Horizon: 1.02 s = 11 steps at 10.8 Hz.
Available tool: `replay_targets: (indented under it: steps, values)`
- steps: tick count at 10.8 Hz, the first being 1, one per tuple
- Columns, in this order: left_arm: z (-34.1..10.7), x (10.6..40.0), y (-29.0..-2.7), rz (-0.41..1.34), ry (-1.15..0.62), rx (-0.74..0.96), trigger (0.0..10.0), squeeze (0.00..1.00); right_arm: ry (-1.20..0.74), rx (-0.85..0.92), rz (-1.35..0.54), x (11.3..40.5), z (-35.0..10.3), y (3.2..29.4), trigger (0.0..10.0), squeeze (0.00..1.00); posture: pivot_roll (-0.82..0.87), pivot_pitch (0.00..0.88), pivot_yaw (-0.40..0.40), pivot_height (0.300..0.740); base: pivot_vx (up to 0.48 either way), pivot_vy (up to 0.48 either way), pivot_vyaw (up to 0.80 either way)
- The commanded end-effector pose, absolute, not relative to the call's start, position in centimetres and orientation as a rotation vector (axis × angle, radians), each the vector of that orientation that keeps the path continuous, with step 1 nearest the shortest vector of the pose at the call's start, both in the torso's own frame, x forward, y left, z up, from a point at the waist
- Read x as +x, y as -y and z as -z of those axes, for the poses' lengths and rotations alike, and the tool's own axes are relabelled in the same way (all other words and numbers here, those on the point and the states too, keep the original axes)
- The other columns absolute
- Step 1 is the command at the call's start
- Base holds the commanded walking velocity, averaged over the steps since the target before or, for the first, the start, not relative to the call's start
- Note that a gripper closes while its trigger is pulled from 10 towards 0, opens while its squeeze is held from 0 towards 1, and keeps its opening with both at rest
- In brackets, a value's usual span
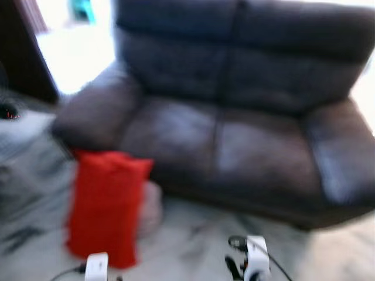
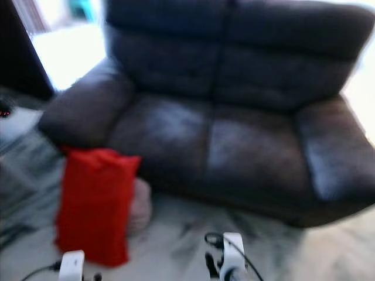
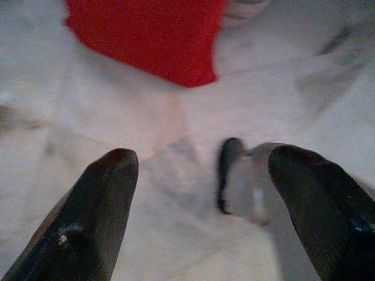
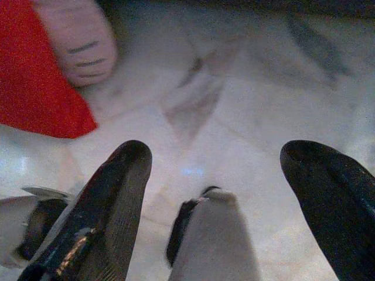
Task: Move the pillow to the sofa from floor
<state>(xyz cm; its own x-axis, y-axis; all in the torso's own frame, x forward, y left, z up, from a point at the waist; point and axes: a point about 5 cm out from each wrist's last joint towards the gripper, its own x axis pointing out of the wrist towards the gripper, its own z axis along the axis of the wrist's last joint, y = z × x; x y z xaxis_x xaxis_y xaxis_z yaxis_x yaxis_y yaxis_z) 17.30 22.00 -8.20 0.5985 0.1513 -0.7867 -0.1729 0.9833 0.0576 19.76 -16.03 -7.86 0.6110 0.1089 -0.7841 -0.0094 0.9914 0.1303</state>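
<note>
My red pillow (image 1: 105, 205) stands on the floor against the sofa (image 1: 234, 117) front, below its armrest. Left gripper (image 3: 199, 222) and right gripper (image 4: 217, 205) are both spread wide and empty. Blur may spoil my aim, I think.

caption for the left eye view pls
Red pillow standing on the marble floor against a dark sofa, robot approaching.
</note>
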Motion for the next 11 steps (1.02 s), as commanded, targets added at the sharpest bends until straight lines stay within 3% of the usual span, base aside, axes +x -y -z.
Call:
replay_targets:
  steps: [1, 11]
  values:
    - [8.7, 16.5, -21.5, -0.182, -0.943, -0.034, 10.0, 0.00, -0.939, 0.113, -0.034, 18.9, 8.3, 17.0, 10.0, 0.00, 0.06, 0.102, -0.037, 0.704, 0.000, 0.431, 0.00]
    - [8.7, 16.9, -20.6, -0.169, -0.944, -0.026, 10.0, 0.00, -0.942, 0.111, -0.033, 18.8, 8.3, 17.0, 10.0, 0.00, 0.06, 0.084, -0.034, 0.704, 0.000, 0.431, -0.06]
